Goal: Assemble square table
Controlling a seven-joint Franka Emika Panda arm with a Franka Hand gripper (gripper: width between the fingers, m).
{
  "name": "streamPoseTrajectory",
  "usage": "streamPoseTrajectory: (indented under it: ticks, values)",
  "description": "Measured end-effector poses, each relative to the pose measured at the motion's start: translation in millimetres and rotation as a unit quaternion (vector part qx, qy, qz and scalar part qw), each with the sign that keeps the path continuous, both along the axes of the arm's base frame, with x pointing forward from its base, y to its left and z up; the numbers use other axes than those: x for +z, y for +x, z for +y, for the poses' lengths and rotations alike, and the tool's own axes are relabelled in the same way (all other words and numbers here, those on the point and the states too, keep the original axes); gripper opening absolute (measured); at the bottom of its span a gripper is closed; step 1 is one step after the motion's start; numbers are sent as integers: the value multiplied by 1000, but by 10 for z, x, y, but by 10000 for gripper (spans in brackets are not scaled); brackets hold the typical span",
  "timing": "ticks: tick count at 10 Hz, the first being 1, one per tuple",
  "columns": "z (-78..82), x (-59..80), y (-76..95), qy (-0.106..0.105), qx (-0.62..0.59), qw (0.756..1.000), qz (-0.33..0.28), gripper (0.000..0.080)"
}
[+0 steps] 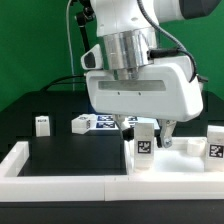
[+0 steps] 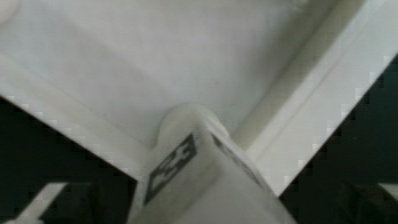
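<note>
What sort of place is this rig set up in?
Probably a robotics lab bench rather than a workshop. It has a black tabletop fenced by white wall bars, short white legs carrying black-and-white tags, and a plain green backdrop.

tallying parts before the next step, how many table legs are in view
4. One leg lies at the exterior view's left; a second lies just right of it; a third stands below the hand; a fourth at that view's far right. The arm may hide more.
</note>
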State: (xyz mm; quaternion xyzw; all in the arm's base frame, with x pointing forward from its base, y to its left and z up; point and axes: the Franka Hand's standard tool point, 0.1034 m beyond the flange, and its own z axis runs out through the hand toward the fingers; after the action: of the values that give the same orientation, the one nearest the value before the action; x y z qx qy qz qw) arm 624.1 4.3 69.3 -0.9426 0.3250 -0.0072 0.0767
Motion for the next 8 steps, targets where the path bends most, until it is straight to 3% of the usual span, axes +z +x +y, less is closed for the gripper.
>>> streamPoseTrajectory:
  ticks: [2, 4, 5, 6, 7, 8]
  values:
    - [2, 22, -1, -29, 147, 989, -12, 649]
    - [-16, 13, -4, -29, 127, 991, -9, 649]
    - [-16, 13, -4, -28, 122, 992, -8, 560]
    - [-16, 12, -5, -27, 104, 994, -6, 377]
    - [-12, 11, -5, -25, 68, 997, -2, 285]
    - [-11, 11, -5, -23, 38, 999, 2, 285]
